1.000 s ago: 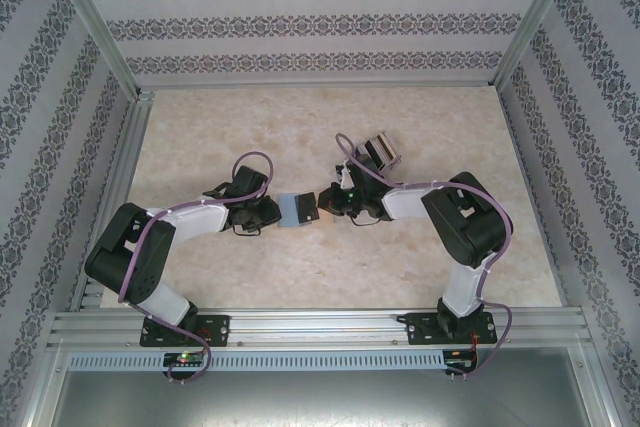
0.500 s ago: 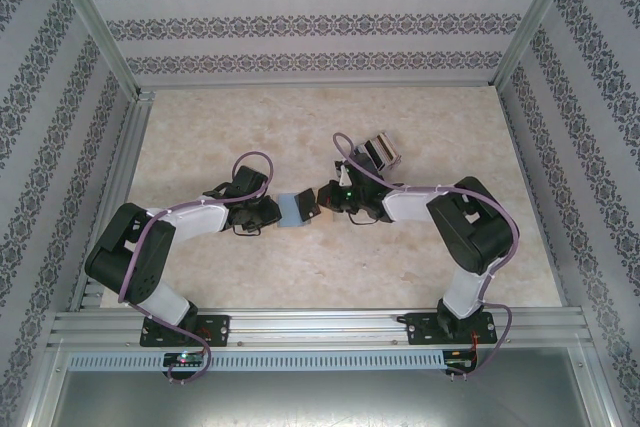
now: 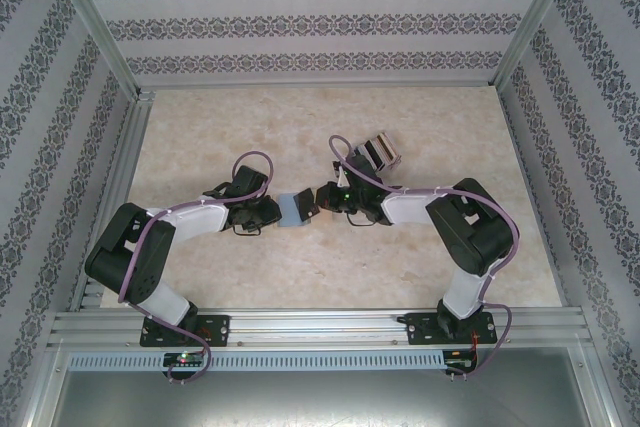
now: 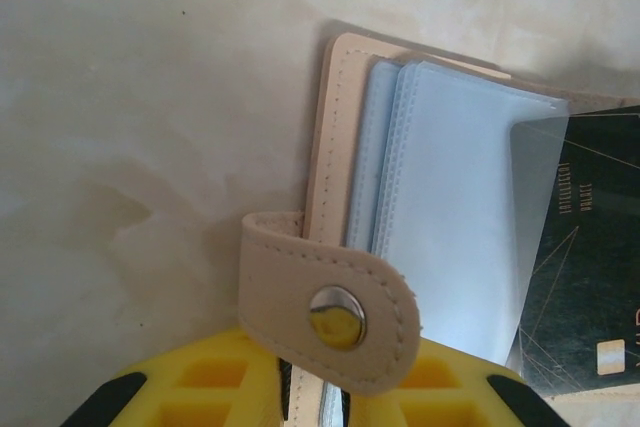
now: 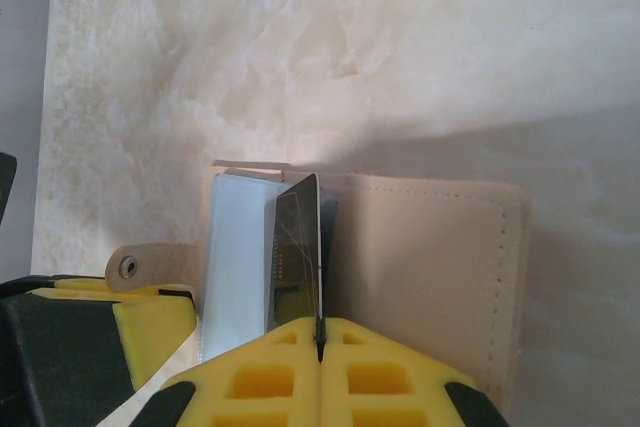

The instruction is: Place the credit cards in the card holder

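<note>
Metal rail point(image 3: 320, 325) is running along the near edge of the table point(image 3: 230, 127), and 2 arms are standing on it. The left arm point(image 3: 150, 247) and the right arm point(image 3: 465, 232) are both bending in toward the middle of the table.

The 2 claws are meeting there, with the holder point(image 3: 292, 209) between them. I cannot tell if the holder is touching the table.

The left claw point(image 4: 315, 399) is pinching the near edge of the holder between its yellow pads. A tan strap point(image 4: 335, 312) with a shiny snap is curling over that edge, just above the pads. Past the strap, the tan cover is lying open and the clear sleeves point(image 4: 450, 197) are fanning out from it.

The right claw point(image 5: 320, 342) is pressed together on the thin edge of a dark card point(image 5: 298, 247) with fine gold lines. The card is tilted, right against the sleeves. In the left wrist view, part of the card is showing through the edge of 1 clear sleeve.

Farther back, beside the right arm, a small grey and white thing point(image 3: 380, 151) is sitting on the table. It is too small to tell what it is. Patterned walls point(image 3: 320, 17) are standing behind it.
</note>
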